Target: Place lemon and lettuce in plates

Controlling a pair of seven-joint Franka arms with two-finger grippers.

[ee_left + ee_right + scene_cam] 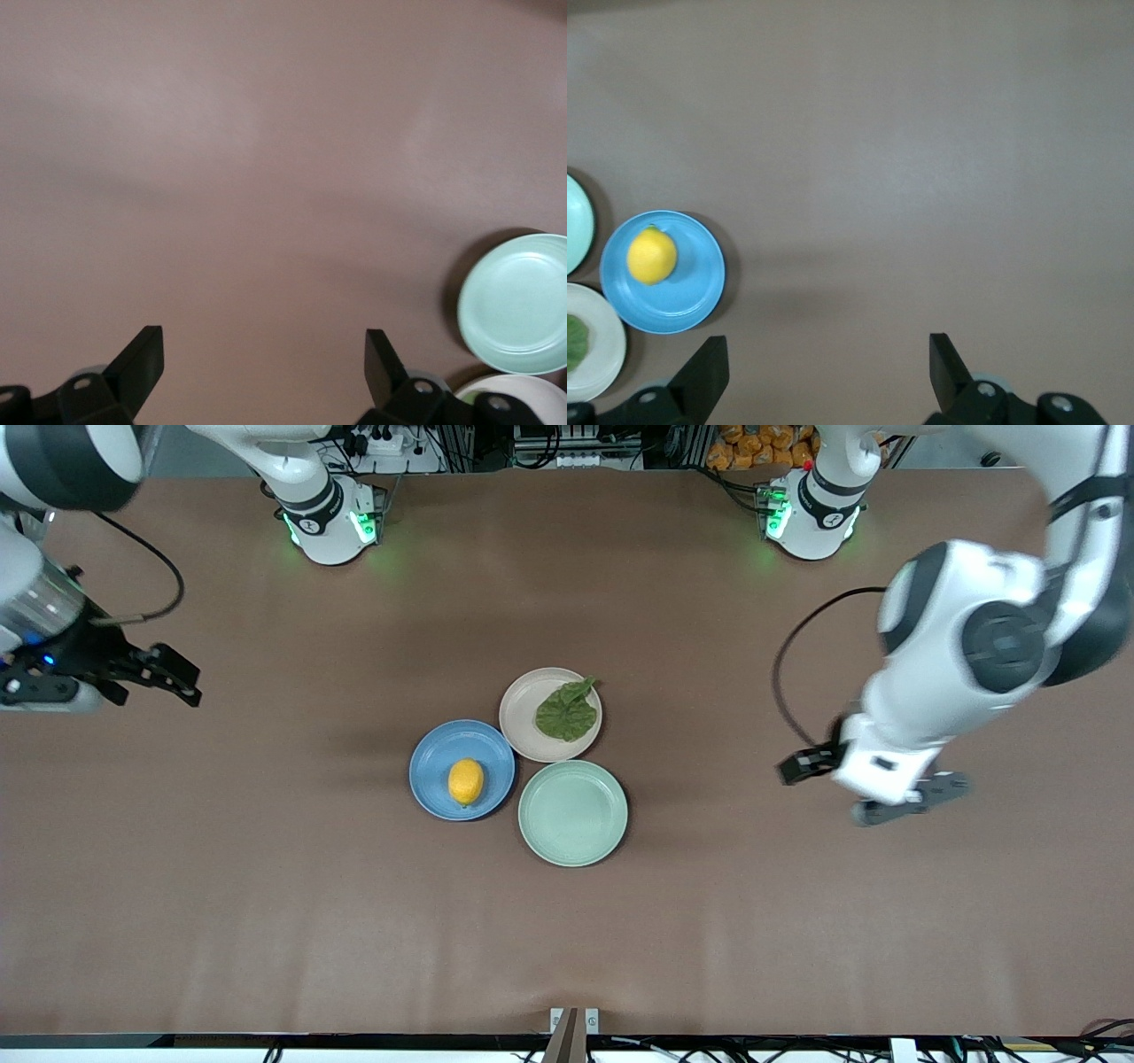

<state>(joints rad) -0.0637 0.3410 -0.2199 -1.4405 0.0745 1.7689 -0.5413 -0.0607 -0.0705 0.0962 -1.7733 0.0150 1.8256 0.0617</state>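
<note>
The yellow lemon (466, 781) lies in the bright blue plate (433, 765). The dark green lettuce (565, 710) lies in the pale beige-pink plate (520, 719), its stem over the rim. My right gripper (182, 677) is open and empty over bare table toward the right arm's end. My left gripper (833, 793) is open and empty over bare table toward the left arm's end. The right wrist view shows its gripper (828, 372), the lemon (652, 256), the blue plate (691, 292), and the lettuce (573, 341) at the frame edge. The left wrist view shows its gripper (263, 372) over bare table.
An empty pale mint-green plate (573, 812) touches the beige-pink plate, nearer the front camera; it also shows in the left wrist view (518, 305). The three plates cluster mid-table on a brown surface (266, 886).
</note>
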